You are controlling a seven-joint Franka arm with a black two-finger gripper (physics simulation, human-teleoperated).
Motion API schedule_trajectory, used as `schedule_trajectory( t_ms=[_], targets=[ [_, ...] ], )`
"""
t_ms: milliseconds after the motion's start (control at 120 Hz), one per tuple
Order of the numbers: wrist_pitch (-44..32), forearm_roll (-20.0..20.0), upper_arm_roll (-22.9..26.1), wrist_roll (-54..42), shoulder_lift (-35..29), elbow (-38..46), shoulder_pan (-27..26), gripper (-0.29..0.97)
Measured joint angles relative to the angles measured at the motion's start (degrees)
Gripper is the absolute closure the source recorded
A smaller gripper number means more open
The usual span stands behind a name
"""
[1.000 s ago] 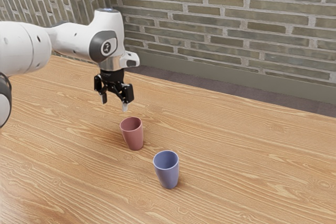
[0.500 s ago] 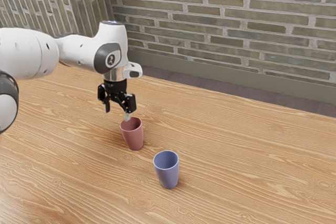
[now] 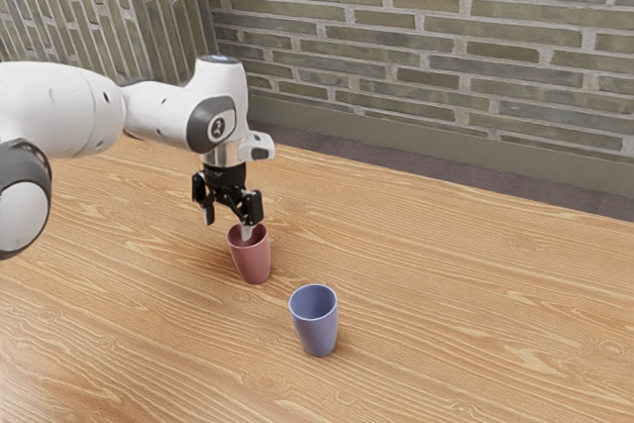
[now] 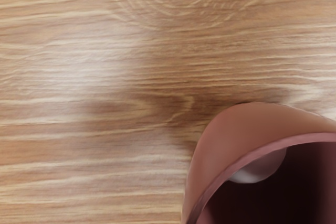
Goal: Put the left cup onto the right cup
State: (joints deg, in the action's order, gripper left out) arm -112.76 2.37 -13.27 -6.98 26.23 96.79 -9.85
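In the exterior view the white robot arm (image 3: 59,126) runs off the exterior view's left edge, so its base is out of sight. The wood-grain bench (image 3: 475,284) is cut off at that view's left, right and lower edges. One finger of the black two-finger end effector (image 3: 228,227) dips behind the rim of the dusty-pink plastic cup (image 3: 252,257) (its very tip is lost there). Whether either finger touches the wall is too small to tell. In the wrist view the cup (image 4: 231,140) is cropped by the frame, its inside is dark with no bottom discernible, and a pale fingertip (image 4: 260,169) sits half hidden behind the rim.
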Motion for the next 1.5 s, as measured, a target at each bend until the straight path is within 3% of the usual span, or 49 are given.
schedule_trajectory(
  t_ms=[583,1500],
  targets=[
    [-0.7,0.9,0.1,-0.1,1.2,-0.1,0.0,0.25],
    [-0.7,1.1,0.4,0.0,1.3,-0.6,0.0,0.52]
  ],
)
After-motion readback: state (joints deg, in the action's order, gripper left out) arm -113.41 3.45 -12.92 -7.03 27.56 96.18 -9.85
